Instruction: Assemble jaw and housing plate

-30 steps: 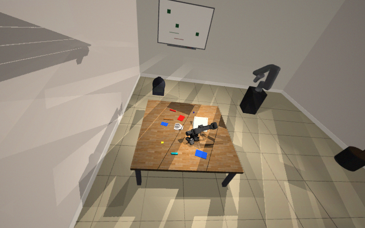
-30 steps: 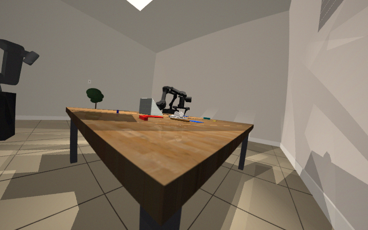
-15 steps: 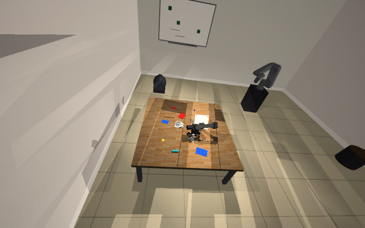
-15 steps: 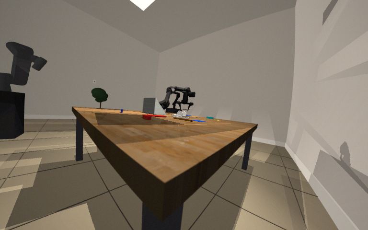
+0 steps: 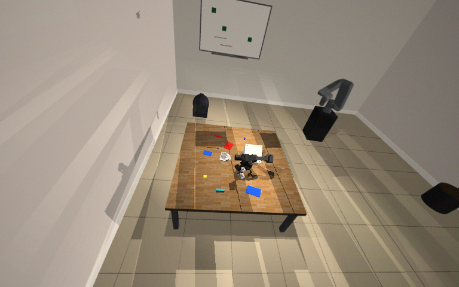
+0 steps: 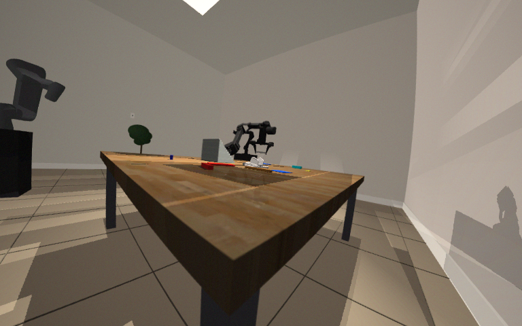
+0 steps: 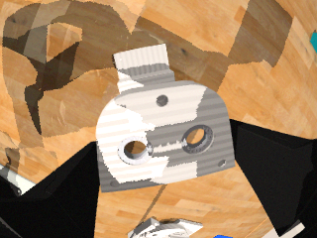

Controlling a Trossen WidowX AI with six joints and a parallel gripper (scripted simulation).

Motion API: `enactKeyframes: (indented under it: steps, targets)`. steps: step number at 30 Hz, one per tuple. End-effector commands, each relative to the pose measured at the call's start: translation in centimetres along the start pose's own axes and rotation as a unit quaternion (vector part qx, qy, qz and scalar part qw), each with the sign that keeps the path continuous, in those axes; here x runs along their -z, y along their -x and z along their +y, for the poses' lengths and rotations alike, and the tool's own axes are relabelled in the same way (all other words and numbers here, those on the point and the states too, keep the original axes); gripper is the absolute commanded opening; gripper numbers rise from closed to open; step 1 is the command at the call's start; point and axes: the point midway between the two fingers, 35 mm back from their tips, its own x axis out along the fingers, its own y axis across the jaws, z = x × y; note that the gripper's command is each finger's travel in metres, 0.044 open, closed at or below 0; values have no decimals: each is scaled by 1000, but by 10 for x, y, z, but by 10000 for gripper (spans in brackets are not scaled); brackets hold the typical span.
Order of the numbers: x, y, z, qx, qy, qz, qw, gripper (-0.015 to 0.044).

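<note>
- Gripper (image 5: pixel 244 170) (image 6: pixel 261 152) (image 7: pixel 161 137) is pinching the housing plate (image 5: pixel 242 170) (image 7: pixel 163 116) by opposite side edges, fingers set wide because the plate is wide.
- That side grip is leaving both large holes uncovered, presumably so they can be dropping over the stubs.
- Wood is showing through both holes, so no stubs are filling them; plate looks to be hanging above the table (image 5: pixel 216 199) (image 6: pixel 230 230).
- Pale assembly (image 5: pixel 225 156) (image 6: pixel 255 163) (image 7: pixel 165 229) is sitting on the table, apart from the plate, probably the mount it is meant for.
- Pins and tooth mesh are too small to read; I'd be confirming mesh before lowering.
- Next is calling for centring, then keeping it level; tilt could be jamming a stub.
</note>
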Motion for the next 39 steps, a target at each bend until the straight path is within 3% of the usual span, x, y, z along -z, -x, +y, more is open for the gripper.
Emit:
enactKeyframes:
  steps: [1,20,39]
  targets:
    - [9,1,-5,0,-47,2,999,351]
    - [66,2,-19,-1,-296,15,955,351]
    - [127,3,-20,2,-525,20,851,351]
